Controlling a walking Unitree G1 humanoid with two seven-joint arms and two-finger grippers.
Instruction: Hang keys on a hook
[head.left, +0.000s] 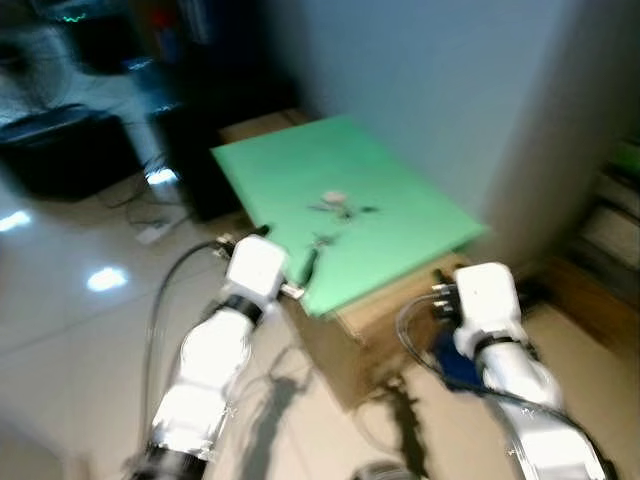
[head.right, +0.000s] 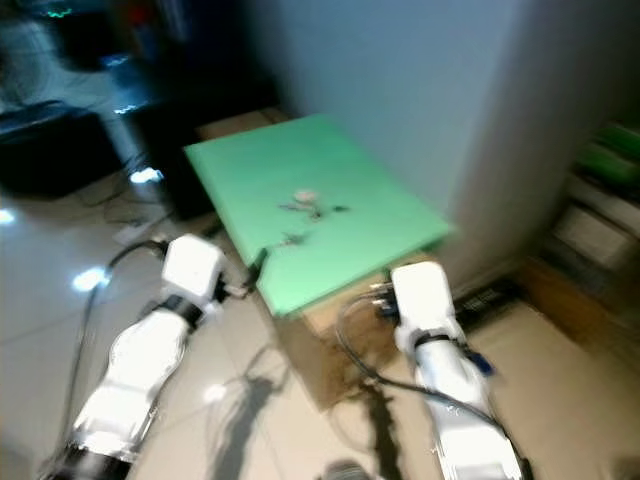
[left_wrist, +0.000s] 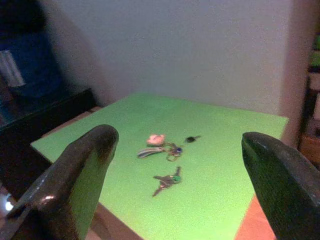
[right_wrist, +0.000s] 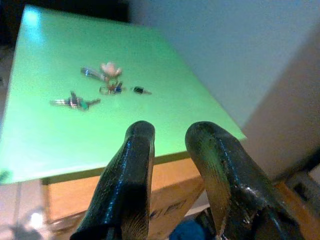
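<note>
Two bunches of keys lie on a green board (head.left: 400, 230) that tops a cardboard box. One bunch of keys (left_wrist: 170, 149) has a pink charm (left_wrist: 156, 139) and a small black fob (left_wrist: 190, 139) beside it. A smaller key set (left_wrist: 167, 181) lies nearer the board's front edge. My left gripper (left_wrist: 177, 136) is open, fingers wide apart, held off the board's front left edge (head.left: 308, 268) and pointing at the keys. My right gripper (right_wrist: 170, 130) is shut on nothing, low at the board's front right corner, short of the keys. The eye views are blurred.
The cardboard box (head.left: 380, 330) stands against a blue-grey wall (head.left: 430, 90). Dark furniture (head.left: 70, 150) and cables (head.left: 150, 225) are at the back left on a glossy tile floor. Shelves (head.left: 610, 230) stand at the right. A blue object (head.left: 455, 368) lies under my right arm.
</note>
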